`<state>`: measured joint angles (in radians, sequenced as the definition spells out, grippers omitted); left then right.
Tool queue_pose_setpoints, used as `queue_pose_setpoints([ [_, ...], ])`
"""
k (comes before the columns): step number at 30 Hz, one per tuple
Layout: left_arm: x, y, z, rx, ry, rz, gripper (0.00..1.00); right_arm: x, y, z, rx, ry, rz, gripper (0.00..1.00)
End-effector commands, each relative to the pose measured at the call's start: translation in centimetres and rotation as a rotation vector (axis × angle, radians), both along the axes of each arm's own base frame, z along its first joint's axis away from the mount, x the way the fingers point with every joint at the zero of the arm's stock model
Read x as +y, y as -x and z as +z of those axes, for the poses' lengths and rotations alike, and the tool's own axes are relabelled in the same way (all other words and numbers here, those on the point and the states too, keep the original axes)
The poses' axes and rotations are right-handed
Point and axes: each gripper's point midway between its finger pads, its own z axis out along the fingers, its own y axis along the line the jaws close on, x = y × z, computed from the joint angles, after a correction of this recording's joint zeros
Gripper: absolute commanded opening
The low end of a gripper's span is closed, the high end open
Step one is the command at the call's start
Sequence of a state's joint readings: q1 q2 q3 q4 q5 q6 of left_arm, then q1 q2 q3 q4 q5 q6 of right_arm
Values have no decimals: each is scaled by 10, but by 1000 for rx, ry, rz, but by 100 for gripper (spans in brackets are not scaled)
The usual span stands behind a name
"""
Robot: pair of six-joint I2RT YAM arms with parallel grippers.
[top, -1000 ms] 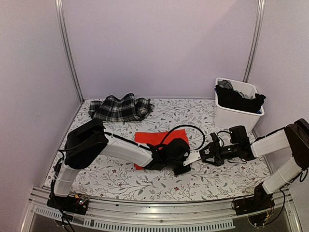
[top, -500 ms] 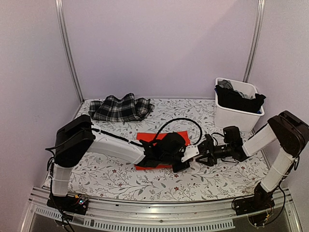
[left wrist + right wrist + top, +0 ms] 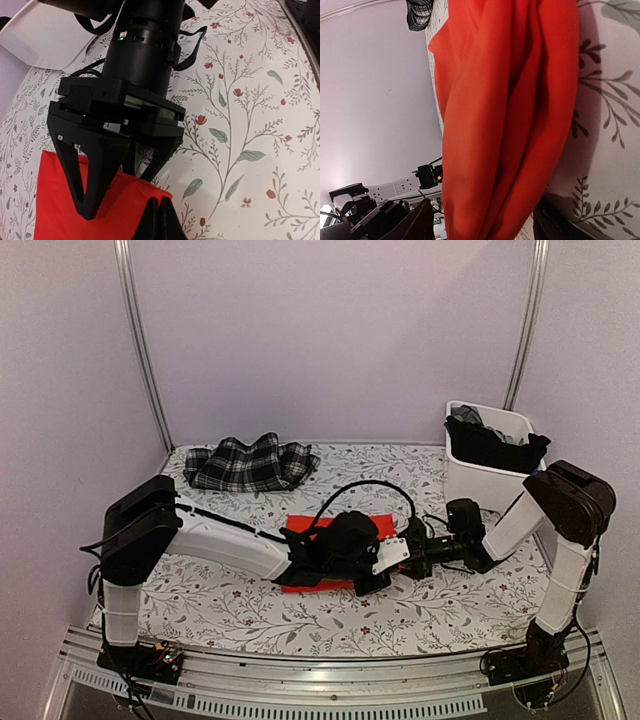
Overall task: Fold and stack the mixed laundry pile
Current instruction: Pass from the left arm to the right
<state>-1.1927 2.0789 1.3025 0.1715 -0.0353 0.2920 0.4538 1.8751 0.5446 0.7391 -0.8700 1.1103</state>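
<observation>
The orange-red garment [image 3: 335,539] lies folded in the middle of the table. My left gripper [image 3: 383,572] is at its right front corner, and in the left wrist view its fingers [image 3: 160,217] are shut on that corner of the red cloth [image 3: 75,220]. My right gripper [image 3: 409,558] is open at the same edge. In the right wrist view its fingers [image 3: 417,220] stand on either side of the garment's bunched folds [image 3: 505,115]. The plaid garment [image 3: 250,462] lies crumpled at the back left. Dark garments [image 3: 495,445] fill the bin.
The white plastic bin [image 3: 487,483] stands at the back right, close to my right arm. The floral tablecloth [image 3: 230,605] covers the table. Black cables loop over the left wrist above the red garment. A metal rail runs along the near edge.
My right gripper has moved left along the table to the red garment's right edge and now straddles it. My left gripper has stayed at the garment's corner, shifting slightly left.
</observation>
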Motion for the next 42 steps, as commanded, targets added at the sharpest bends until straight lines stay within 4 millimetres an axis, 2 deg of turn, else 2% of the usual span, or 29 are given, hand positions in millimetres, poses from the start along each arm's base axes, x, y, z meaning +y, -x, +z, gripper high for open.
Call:
queue_pose_setpoints([
  [1,-7,13,29,-38,64,-41,0,6,-3,-12,60,-3,-18,66],
  [8,-6,21,27,-43,54,-60,0,11,-8,-17,96,-49,-20,61],
  [15,-6,28,22,-46,40,-70,0,16,-13,-31,126,-52,-11,54],
  [19,-6,29,24,-51,42,-65,0,17,-16,-36,137,-44,-15,40],
  [21,-5,26,27,-50,50,-42,2,18,-17,-37,134,-30,-6,26],
  [23,-1,22,30,-36,56,-8,15,16,-14,-40,144,6,4,13],
  [25,6,15,34,-12,71,42,32,12,-11,-41,125,63,20,7],
  [28,23,2,52,35,130,115,53,4,-9,-35,62,151,57,1],
  [30,40,-4,60,69,176,168,68,-1,-9,-29,31,205,70,0],
  [31,48,-9,69,74,205,201,72,-5,-8,-27,8,229,87,0],
  [36,81,-24,89,88,282,308,78,-33,1,-21,10,375,116,0],
  [42,101,-21,94,99,338,343,80,-88,4,-9,-21,587,114,0],
])
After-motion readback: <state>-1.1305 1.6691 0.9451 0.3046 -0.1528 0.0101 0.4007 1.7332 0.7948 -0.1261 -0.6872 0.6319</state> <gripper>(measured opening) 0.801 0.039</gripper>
